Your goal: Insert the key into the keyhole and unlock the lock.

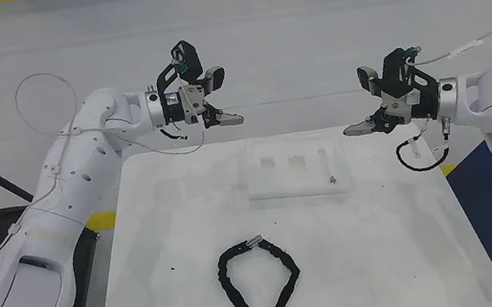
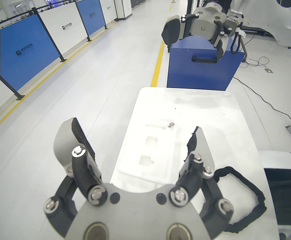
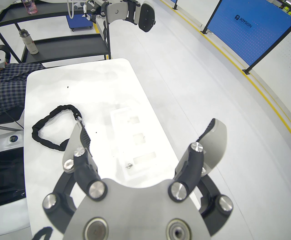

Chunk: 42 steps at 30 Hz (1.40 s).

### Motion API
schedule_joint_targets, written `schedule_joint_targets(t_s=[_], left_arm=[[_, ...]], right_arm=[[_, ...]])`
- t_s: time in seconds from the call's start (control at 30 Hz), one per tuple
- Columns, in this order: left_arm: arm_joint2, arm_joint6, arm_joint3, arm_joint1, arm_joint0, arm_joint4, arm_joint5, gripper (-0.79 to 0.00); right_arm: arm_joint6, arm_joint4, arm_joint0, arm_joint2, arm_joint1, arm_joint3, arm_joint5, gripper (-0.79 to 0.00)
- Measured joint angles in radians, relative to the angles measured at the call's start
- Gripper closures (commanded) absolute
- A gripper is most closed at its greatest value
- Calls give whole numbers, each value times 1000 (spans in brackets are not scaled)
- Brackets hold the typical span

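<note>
Key [image 1: 332,178] lay in tray [image 1: 285,186], 1 o'clock of lock [image 1: 260,282]; left gripper [image 2: 136,134] and right gripper [image 3: 145,126] gaped wide, presumably poised for pickup.

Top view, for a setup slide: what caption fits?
Left gripper and right gripper, both open, flank a white tray holding the key; the chain lock lies nearer the robot.

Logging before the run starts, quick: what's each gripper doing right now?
Left gripper: open, holding nothing.
Right gripper: open, holding nothing.
</note>
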Motion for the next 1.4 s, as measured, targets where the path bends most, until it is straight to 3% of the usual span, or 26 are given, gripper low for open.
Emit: schedule_joint_targets(t_s=[0.63,0.97,1.4], left_arm=[[0,0,0,0,0,0,0,-785],[0,0,0,0,0,0,0,-785],[0,0,0,0,0,0,0,-785]], right_arm=[[0,-5,-5,-2,0,4,6,-785],[-1,-36,-68,-53,-13,95,145,-785],[177,124,-63,-198,-70,226,447,-785]])
